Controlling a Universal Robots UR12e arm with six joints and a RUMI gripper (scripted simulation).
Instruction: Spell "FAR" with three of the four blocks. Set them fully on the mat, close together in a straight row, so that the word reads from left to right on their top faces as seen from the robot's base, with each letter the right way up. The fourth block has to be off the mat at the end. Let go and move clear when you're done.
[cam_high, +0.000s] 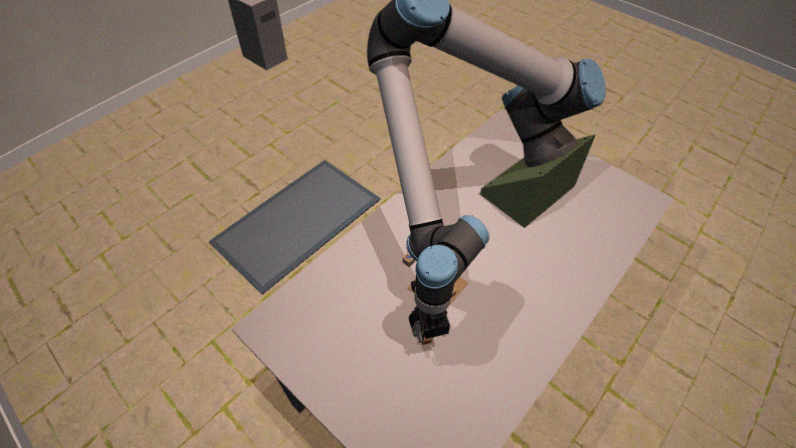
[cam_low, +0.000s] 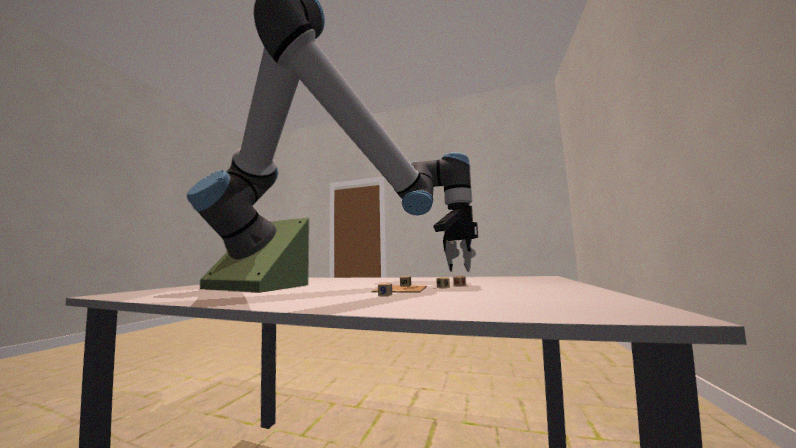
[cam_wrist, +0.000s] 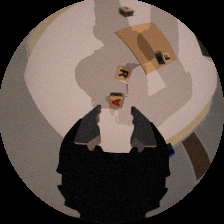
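My gripper (cam_low: 460, 264) hangs a little above the table, partly open and empty; it also shows in the wrist view (cam_wrist: 116, 117) and in the overhead view (cam_high: 428, 333). Just ahead of and below its fingers lies the A block (cam_wrist: 116, 101) (cam_low: 458, 281) with a red letter, off the mat. The R block (cam_wrist: 123, 73) (cam_low: 442, 282) lies beside it, next to the mat's corner. The F block (cam_wrist: 162, 58) (cam_low: 405, 281) sits on the tan mat (cam_wrist: 147, 45), near its edge. A fourth block (cam_wrist: 126, 10) (cam_low: 384, 289) lies off the mat farther away; its letter is blue and unreadable.
The robot's green base wedge (cam_high: 534, 186) stands at the table's far end. My forearm and wrist (cam_high: 440, 256) hide most of the mat from above. A dark floor panel (cam_high: 295, 222) lies beside the table.
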